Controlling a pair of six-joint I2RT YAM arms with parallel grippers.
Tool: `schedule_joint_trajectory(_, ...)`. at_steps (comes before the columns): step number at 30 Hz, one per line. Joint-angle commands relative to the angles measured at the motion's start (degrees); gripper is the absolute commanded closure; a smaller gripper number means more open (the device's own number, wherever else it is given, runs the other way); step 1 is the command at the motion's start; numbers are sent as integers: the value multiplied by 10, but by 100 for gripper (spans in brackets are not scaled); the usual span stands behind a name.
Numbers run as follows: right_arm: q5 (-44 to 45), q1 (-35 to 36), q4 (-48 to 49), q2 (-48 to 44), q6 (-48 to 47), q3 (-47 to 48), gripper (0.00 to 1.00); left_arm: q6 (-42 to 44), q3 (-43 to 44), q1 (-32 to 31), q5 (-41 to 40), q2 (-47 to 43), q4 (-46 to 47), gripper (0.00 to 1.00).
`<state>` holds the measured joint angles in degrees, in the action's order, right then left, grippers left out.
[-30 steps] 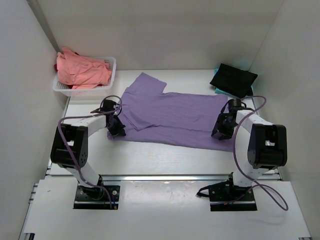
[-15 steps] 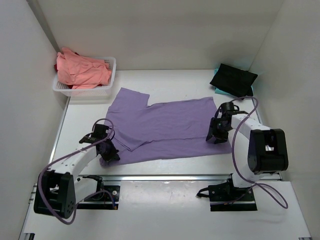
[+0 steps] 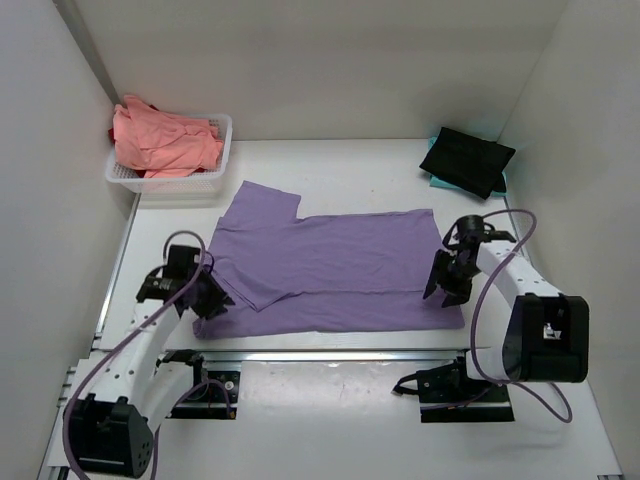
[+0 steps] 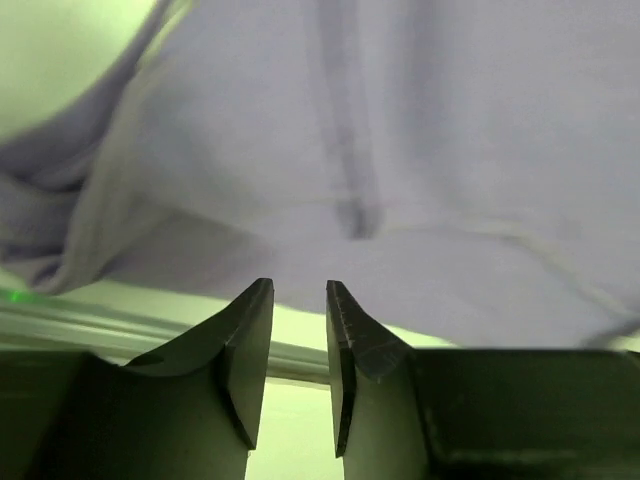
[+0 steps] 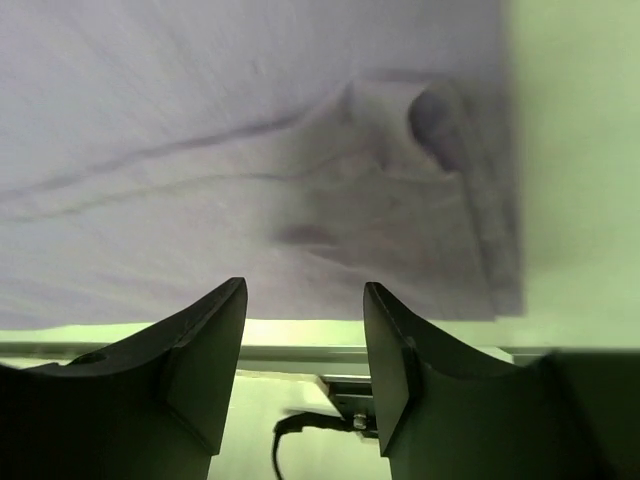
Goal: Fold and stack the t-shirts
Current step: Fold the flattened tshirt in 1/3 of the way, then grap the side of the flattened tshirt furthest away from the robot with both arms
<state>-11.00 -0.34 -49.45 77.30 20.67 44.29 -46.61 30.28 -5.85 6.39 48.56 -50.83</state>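
Tee (image 3: 330, 265) spans L hand (image 3: 208, 298); R hand (image 3: 446, 284)

The t-shirt (image 3: 330, 265) spread before me was plain lavender-purple with no print. Through my wrist cameras it looked paler, a greyish lilac. The salmon-pink shirts (image 3: 160, 140) filled a basket (image 3: 175, 183) that was white, its walls a lattice of small holes. In the far right corner a black t-shirt (image 3: 467, 158) lay over a sliver of teal shirt (image 3: 437, 181). The table (image 3: 330, 165) was white from above and tinged pale green in my wrist views. My left gripper (image 4: 298, 290) and right gripper (image 5: 305, 290) were black. My arms (image 3: 140, 355) were white and black, my cables (image 3: 503, 212) purple.
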Motion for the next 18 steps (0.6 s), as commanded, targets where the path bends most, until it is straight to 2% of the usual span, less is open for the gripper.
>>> schedule_joint_trajectory(1,26,-19,-21,-9,-14,88,52,0,113,0,-2,33,32,61)
schedule_joint_trajectory(3,23,-18,-17,8,-13,128,52,13,166,-4,2,85,81,64)
schedule_joint_trajectory(4,25,-16,-12,16,-9,154,52,20,191,0,16,98,119,68)
schedule_joint_trajectory(6,6,-14,15,45,1,179,52,52,248,-1,17,164,174,84)
schedule_joint_trajectory(7,4,-19,22,55,8,196,52,69,267,-6,2,211,179,85)
schedule_joint_trajectory(8,-10,-21,30,70,10,211,51,98,307,-7,-3,263,189,85)
schedule_joint_trajectory(11,-23,-21,44,118,23,254,52,175,394,-25,-16,376,217,74)
schedule_joint_trajectory(13,-24,-18,45,152,21,293,53,209,446,-34,-47,431,228,73)
schedule_joint_trajectory(18,-39,-19,37,216,24,374,52,226,543,-23,-98,563,226,71)
